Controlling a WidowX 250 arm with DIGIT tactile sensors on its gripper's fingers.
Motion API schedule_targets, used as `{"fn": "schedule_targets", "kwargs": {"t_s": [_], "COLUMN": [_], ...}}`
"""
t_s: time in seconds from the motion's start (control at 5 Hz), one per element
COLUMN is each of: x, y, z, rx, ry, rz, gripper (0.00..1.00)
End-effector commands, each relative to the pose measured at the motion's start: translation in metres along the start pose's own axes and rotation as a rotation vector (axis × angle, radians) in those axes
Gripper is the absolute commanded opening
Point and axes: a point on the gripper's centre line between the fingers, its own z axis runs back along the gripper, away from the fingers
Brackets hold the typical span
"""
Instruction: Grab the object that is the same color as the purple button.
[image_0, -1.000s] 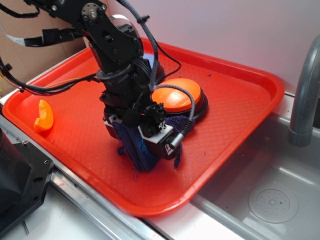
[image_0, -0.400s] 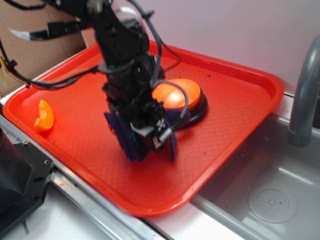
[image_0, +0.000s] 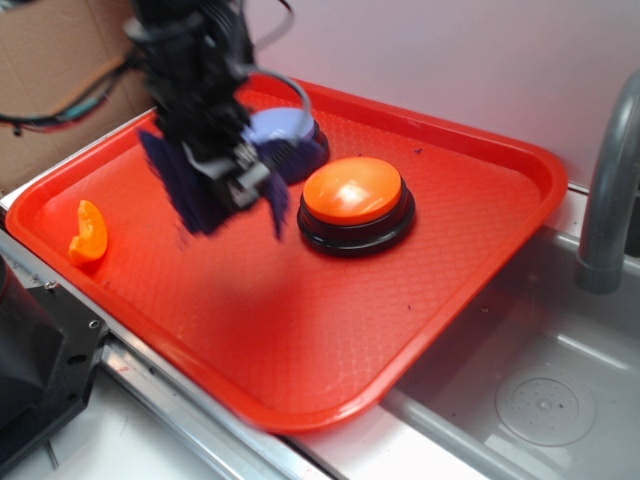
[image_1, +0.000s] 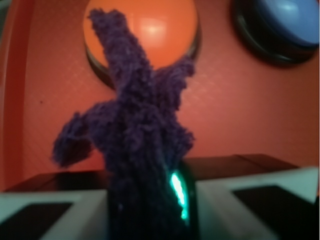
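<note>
The dark purple rag (image_1: 135, 135) hangs clamped in the pincer (image_0: 215, 185), lifted clear above the red tray (image_0: 480, 250); its frayed folds spread out past the jaws in the wrist view, and the exterior view shows it blurred over the tray's left half. The pincer is closed tight on the cloth. Just behind it sits the purple button (image_0: 285, 130), partly hidden by the arm, with the orange button (image_0: 352, 195) beside it toward the tray's middle. A small orange wedge (image_0: 88, 232) lies near the tray's left edge. A metal sink (image_0: 520, 400) adjoins the tray.
</note>
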Motion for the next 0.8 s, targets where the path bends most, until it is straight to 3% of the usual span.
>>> {"fn": "schedule_targets", "kwargs": {"t_s": [0.0,0.2,0.4,0.6], "x": [-0.013,-0.02,-0.027,-0.023], "y": [0.056,0.076,0.087,0.082], "z": [0.059,0.062,0.061,0.059], "rx": [0.079,0.074,0.072,0.131], "ry": [-0.04,0.013,0.028,0.059], "rz": [0.013,0.038,0.081,0.097], "gripper": [0.0,0.0,0.0,0.0]}}
